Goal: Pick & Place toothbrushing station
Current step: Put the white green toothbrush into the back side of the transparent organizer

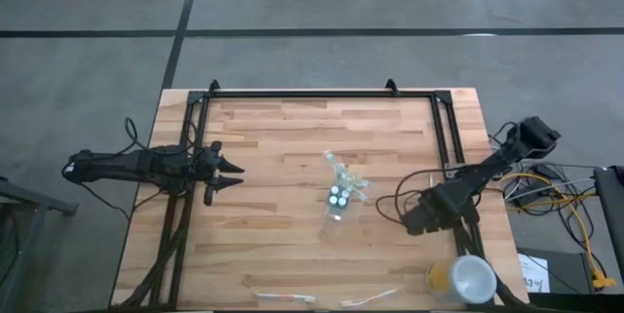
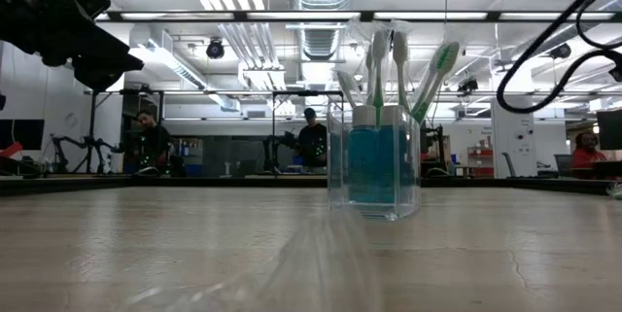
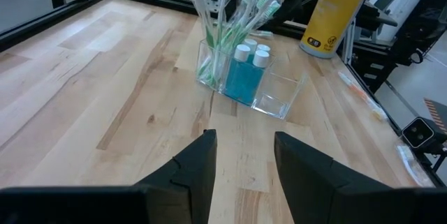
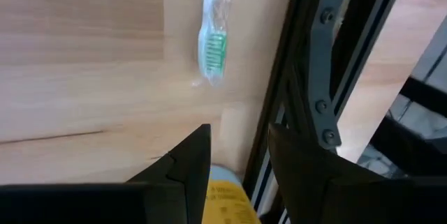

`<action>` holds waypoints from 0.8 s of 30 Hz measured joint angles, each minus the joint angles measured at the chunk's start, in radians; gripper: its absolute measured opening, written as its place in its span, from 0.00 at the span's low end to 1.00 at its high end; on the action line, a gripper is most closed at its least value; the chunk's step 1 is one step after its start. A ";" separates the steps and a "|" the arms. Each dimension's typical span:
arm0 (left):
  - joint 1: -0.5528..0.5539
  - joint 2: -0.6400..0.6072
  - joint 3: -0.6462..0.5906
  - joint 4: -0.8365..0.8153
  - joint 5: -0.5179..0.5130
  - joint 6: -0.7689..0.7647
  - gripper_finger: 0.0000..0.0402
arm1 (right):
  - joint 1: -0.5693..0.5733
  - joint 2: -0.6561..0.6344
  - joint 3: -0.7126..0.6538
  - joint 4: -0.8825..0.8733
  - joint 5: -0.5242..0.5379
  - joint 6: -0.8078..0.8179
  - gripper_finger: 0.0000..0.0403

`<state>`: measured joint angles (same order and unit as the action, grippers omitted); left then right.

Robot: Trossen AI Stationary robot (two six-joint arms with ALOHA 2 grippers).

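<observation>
toothbrushing station [image 1: 340, 196] mid-table | left tool [image 1: 234, 175] well apart, parted, empty | right tool [image 4: 237, 155] parted, empty

Clear cup [image 3: 244, 77] stands mid-table, upright, holding toothbrushes [image 3: 234, 11] and capped tubes [image 3: 244, 74].

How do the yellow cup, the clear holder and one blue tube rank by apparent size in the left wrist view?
1. Clear holder
2. Yellow cup, though it stands farther off, so unsure
3. Blue tube
</observation>
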<state>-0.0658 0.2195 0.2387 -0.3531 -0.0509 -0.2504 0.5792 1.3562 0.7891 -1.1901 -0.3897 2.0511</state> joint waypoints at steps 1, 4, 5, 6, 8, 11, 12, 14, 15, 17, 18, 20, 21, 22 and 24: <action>0.000 0.000 0.000 0.000 0.000 0.000 0.37 | 0.002 0.012 0.000 0.000 0.001 -0.013 0.34; 0.000 0.000 0.000 0.000 0.000 0.000 0.37 | 0.005 0.041 0.000 0.002 0.020 -0.045 0.32; 0.000 0.000 0.000 0.000 0.000 0.000 0.37 | 0.004 0.050 0.000 0.002 0.022 -0.050 0.32; 0.000 0.000 0.000 0.000 0.001 0.000 0.37 | 0.004 0.056 0.000 0.002 0.023 -0.050 0.32; 0.000 0.000 0.000 0.000 0.001 0.000 0.37 | 0.004 0.071 0.000 0.005 0.023 -0.050 0.32; 0.000 0.000 0.000 0.000 0.003 0.000 0.37 | 0.004 0.084 0.000 0.018 0.024 -0.054 0.32; 0.000 0.000 0.000 0.000 0.004 0.000 0.37 | 0.004 0.086 0.000 0.023 0.030 -0.055 0.32; 0.000 0.000 0.000 0.000 0.004 0.000 0.37 | 0.004 0.086 0.000 0.042 0.054 -0.048 0.33; 0.000 0.000 0.000 0.000 0.004 0.000 0.37 | 0.004 0.086 0.000 0.055 0.064 -0.035 0.33; 0.000 0.000 0.000 0.000 0.004 0.000 0.37 | 0.004 0.086 0.000 0.066 0.068 -0.010 0.32; 0.000 0.000 0.000 0.000 0.004 0.000 0.37 | 0.007 0.085 0.001 0.065 0.068 -0.005 0.32; 0.000 0.000 0.000 0.000 0.004 0.000 0.37 | 0.014 0.085 0.003 0.071 0.067 -0.004 0.31; 0.000 0.000 0.000 0.000 0.004 0.000 0.37 | 0.019 0.085 0.004 0.075 0.067 -0.004 0.31; 0.000 0.000 0.000 0.000 0.004 0.000 0.37 | 0.022 0.085 0.004 0.075 0.067 -0.004 0.30; 0.000 0.000 0.000 0.000 0.003 0.000 0.37 | 0.027 0.085 0.004 0.075 0.068 -0.002 0.30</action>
<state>-0.0658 0.2195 0.2390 -0.3531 -0.0475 -0.2504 0.6061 1.4410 0.7929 -1.1146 -0.3218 2.0493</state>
